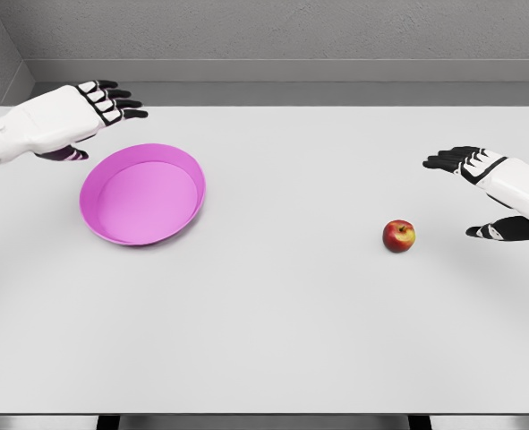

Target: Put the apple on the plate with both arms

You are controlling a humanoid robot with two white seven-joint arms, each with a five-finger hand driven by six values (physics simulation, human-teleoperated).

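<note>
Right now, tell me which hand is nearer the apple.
Right. The right hand is open just to the right of the apple, without touching it. The left hand is far across the table, beside the pink plate.

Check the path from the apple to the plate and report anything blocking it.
Nothing visible blocks it. The apple sits right of the plate, with only bare table between them.

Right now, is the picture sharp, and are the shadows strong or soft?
Head view: sharp, even light, no glare or blur; only a faint soft shadow beside the apple and under the plate; the table shows evenly white.
</note>
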